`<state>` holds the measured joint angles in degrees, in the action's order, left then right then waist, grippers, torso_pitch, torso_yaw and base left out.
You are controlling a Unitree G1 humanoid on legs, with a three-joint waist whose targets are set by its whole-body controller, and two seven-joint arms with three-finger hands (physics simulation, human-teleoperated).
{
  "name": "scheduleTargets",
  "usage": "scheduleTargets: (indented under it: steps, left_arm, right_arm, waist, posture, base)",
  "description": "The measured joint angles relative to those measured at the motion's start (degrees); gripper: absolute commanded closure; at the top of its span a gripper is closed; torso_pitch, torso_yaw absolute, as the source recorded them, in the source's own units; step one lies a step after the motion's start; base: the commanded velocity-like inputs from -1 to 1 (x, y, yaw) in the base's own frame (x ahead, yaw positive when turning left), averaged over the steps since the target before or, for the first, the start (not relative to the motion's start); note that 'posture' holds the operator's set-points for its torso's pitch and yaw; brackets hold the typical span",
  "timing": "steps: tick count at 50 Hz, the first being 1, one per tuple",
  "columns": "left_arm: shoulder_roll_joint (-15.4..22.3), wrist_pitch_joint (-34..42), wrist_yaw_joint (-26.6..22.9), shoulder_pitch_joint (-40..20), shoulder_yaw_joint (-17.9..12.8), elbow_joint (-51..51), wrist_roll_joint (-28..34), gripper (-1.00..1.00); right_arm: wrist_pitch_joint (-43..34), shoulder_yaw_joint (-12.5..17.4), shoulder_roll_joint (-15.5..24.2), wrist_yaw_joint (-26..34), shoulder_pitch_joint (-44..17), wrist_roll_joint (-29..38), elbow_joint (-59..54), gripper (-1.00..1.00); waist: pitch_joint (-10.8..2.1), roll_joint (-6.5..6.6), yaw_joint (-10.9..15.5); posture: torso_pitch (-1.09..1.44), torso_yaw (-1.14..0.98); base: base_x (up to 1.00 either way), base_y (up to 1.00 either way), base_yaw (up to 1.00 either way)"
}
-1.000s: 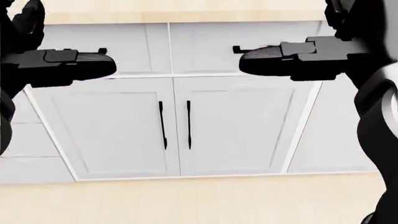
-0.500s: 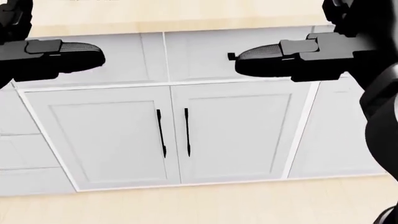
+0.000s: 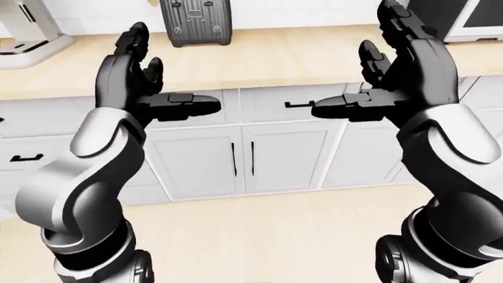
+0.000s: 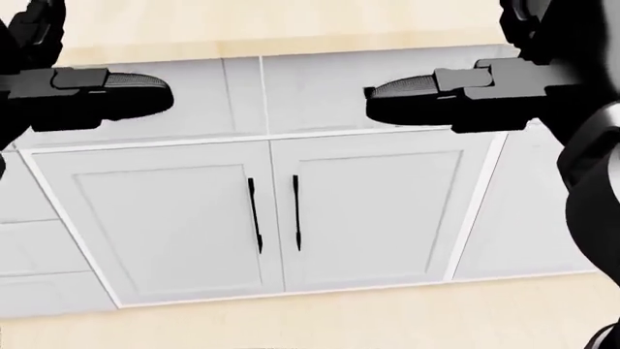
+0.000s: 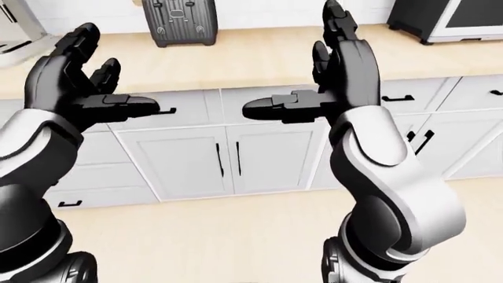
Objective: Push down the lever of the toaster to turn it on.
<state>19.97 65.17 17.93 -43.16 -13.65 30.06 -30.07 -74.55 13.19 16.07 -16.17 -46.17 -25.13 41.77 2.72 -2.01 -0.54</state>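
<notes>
Fingers (image 3: 134,53) of both hands spread; toaster (image 3: 195,22) top cropped.

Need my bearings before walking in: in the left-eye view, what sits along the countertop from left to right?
White appliance at the left edge → dark toaster → black appliance at the right edge, partly behind the raised right robot hand.

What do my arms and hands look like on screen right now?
Both match: glossy black left hand and right hand with chunky, segmented fingers. Forearms wear smooth silver-white shells shading to dark grey joints. No cables, markings or sleeves visible.
</notes>
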Motion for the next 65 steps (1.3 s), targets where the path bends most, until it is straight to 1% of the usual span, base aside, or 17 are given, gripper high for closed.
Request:
scheduleTargets:
  steps: [2, 5, 9, 13, 22, 24, 28, 33, 37, 43, 49, 50, 52, 55, 62, 63, 65]
  left_arm:
    - [0.2, 0.5, 0.1, -0.4, -0.3, 0.4, -0.3, -1.0]
    - [0.6, 0.0, 0.5, -1.0, -1.2, 1.5, -0.3, -1.0]
    - [0.9, -0.4, 0.8, -1.4, -1.3, 1.2, -0.3, -1.0]
    - [1.1, 0.7, 1.6, -0.7, -2.3, 0.6, -0.2, -1.0]
    - [1.6, 0.0, 2.4, -1.6, -1.9, 1.6, -1.4, -1.0]
    - [1.0, -0.1, 2.3, -0.8, -1.0, 1.6, -1.6, -1.0]
    - [1.0, 0.9, 1.9, -0.9, -0.2, 0.8, -2.1, -1.0]
    - [1.7, -0.5, 1.9, -1.5, -1.3, 1.5, -1.5, -1.0]
    - [1.6, 0.4, 2.5, -0.7, -2.1, 0.8, -0.9, -1.0]
    - [1.5, 0.2, 2.1, -1.2, -1.5, 1.7, -1.2, -1.0]
    - [1.5, -0.2, 2.2, -1.3, -1.7, 1.5, -0.8, -1.0]
    - [1.1, -0.2, 2.2, -1.0, -1.3, 1.4, -0.8, -1.0]
    - [0.8, 0.3, 1.9, -0.7, -0.4, 1.1, -1.2, -1.0]
    - [0.9, 0.8, 1.5, -1.1, -0.3, 0.8, -1.6, -1.0]
    - [1.5, 0.1, 2.2, -2.0, -1.7, 2.1, -1.6, -1.0]
    - [1.6, 0.2, 2.3, -1.6, -1.9, 2.0, -1.6, -1.0]
    - [1.6, 0.6, 2.6, -0.6, -2.3, 1.3, -1.4, -1.0]
  right_arm:
    - [0.1, 0.0, 0.2, -0.1, -0.4, -0.1, -0.1, -1.0]
    - [1.0, 0.0, 0.4, 0.0, -0.6, -0.3, 0.5, -1.0]
    - [1.2, -0.1, 0.4, -0.2, -1.0, -0.5, 0.1, -1.0]
    - [0.6, -1.4, -0.3, 0.1, -0.2, -1.5, -0.2, -1.0]
    - [1.7, -0.7, 0.2, -0.3, -0.9, -1.8, 0.3, -1.0]
    - [1.5, 0.1, 0.4, -0.4, -0.3, -1.8, 0.2, -1.0]
    - [0.8, 0.5, 0.8, -1.0, -0.2, -1.6, -0.8, -1.0]
    - [1.7, 0.0, 0.7, -1.1, -1.2, -2.2, 0.3, -1.0]
    - [0.4, -1.1, 0.3, -0.8, -0.6, -3.4, -0.2, -1.0]
    - [1.2, -0.5, 0.8, -1.2, -0.8, -3.2, 0.4, -1.0]
    - [1.2, -0.5, 1.0, -1.2, -1.2, -3.5, 0.2, -1.0]
    - [1.3, -0.2, 1.2, -1.2, -0.9, -3.5, 0.2, -1.0]
    - [1.0, 0.3, 1.2, -1.5, -0.1, -3.1, -0.1, -1.0]
    - [0.4, 0.3, 1.2, -2.0, -0.6, -2.9, -0.5, -1.0]
    - [1.1, 0.2, 1.1, -2.0, -1.5, -3.4, 0.4, -1.0]
    - [1.1, -0.2, 0.7, -2.0, -1.1, -3.5, 0.3, -1.0]
    - [0.6, -1.2, 0.5, -1.8, -0.5, -4.0, -0.3, -1.0]
  waist:
    - [-0.49, 0.21, 0.2]
    - [-0.16, 2.08, 0.1]
    - [-0.59, 6.8, -0.3]
    - [0.12, 5.67, 0.6]
    - [-0.11, -0.88, 0.7]
    - [0.35, 0.6, 0.0]
    - [-0.24, 0.85, 0.1]
    - [-0.15, 5.55, 0.1]
    - [0.17, 5.14, 0.8]
    - [-0.09, 2.85, 0.7]
    - [-0.32, -1.1, 1.5]
    - [0.05, -0.26, 1.1]
    - [0.53, -0.19, 0.6]
    - [0.15, 0.43, 0.5]
    - [-0.08, 5.48, 0.1]
    - [0.33, 4.81, 0.6]
    - [0.74, 5.17, 0.9]
  posture:
    - [0.0, 0.0]
    - [0.0, 0.0]
    - [0.0, 0.0]
    - [0.0, 0.0]
    - [0.0, 0.0]
    - [0.0, 0.0]
    - [0.0, 0.0]
    - [0.0, 0.0]
    - [0.0, 0.0]
    - [0.0, 0.0]
    - [0.0, 0.0]
    - [0.0, 0.0]
    - [0.0, 0.0]
    - [0.0, 0.0]
    - [0.0, 0.0]
    - [0.0, 0.0]
    - [0.0, 0.0]
  base:
    - [0.08, 0.25, 0.0]
    - [0.09, 0.27, 0.0]
    - [0.11, 0.29, 0.0]
    - [0.11, 0.29, 0.0]
    - [0.11, 0.3, 0.0]
    - [0.14, 0.16, 0.0]
    - [0.15, 0.12, 0.0]
    - [0.15, 0.11, 0.0]
    - [0.15, 0.11, 0.0]
    - [0.18, 0.02, 0.0]
    - [0.2, 0.0, 0.0]
    - [0.2, 0.0, 0.0]
    - [0.2, 0.0, 0.0]
    - [0.2, 0.0, 0.0]
    - [0.19, 0.0, 0.0]
    - [0.19, 0.0, 0.0]
    - [0.19, 0.0, 0.0]
